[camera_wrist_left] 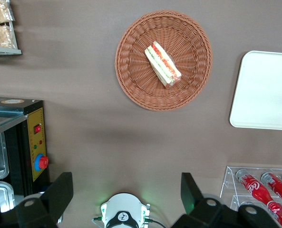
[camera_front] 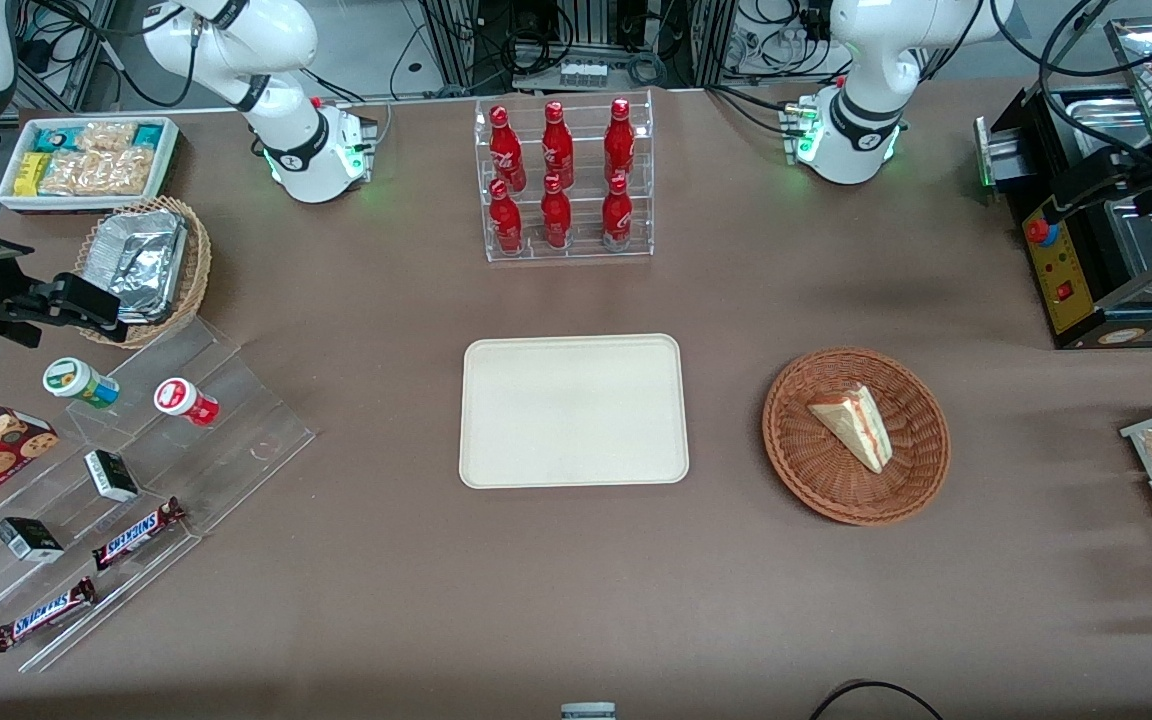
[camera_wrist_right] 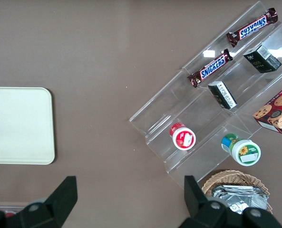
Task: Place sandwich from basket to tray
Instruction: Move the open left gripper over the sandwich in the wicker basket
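While the small triangular sandwich wedge of pale white bread [camera_front: 853, 425] sits inside the round reddish-brown woven wicker basket [camera_front: 798, 448], with its red and green filling showing along the cut edge, nothing's touching it; the flat cream-white rectangular tray [camera_front: 574, 410] lies bare on the brown tabletop [camera_front: 576, 580] beside the basket, toward the parked arm's end, with a gap between them; the left arm's black two-finger gripper [camera_wrist_left: 126, 202] hangs high above the tabletop, well apart from the basket, jaws spread wide and holding nothing; the wrist view looks down past them at basket, sandwich and a corner of the tray; a clear acrylic rack of red bottles [camera_front: 564, 180] stands farther from the front camera than the tray.
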Tool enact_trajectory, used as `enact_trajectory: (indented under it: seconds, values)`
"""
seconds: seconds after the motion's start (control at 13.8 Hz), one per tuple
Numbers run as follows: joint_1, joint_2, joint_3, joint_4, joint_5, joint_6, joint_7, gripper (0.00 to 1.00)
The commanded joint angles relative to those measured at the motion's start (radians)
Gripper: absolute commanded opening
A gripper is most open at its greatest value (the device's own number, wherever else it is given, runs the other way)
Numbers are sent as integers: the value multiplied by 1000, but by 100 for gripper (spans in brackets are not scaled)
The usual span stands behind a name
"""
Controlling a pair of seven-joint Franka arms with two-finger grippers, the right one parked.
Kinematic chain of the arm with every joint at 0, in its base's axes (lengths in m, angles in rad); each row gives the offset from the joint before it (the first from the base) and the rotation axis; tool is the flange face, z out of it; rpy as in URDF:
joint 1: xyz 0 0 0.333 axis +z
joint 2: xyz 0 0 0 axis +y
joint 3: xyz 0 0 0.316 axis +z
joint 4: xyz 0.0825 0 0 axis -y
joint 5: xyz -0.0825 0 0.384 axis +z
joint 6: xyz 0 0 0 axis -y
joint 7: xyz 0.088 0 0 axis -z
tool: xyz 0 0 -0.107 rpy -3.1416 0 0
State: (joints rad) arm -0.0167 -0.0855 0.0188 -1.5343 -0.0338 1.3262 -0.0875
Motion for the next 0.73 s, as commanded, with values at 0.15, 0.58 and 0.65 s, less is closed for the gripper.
enact_trajectory:
  seconds: [0.15,0.58,0.65]
  values:
    - [3,39,-10,23,5,-15,11,100]
    - [-6,170,-5,-183,75,274,-225,100]
    - [-6,170,-7,-251,75,353,-273,100]
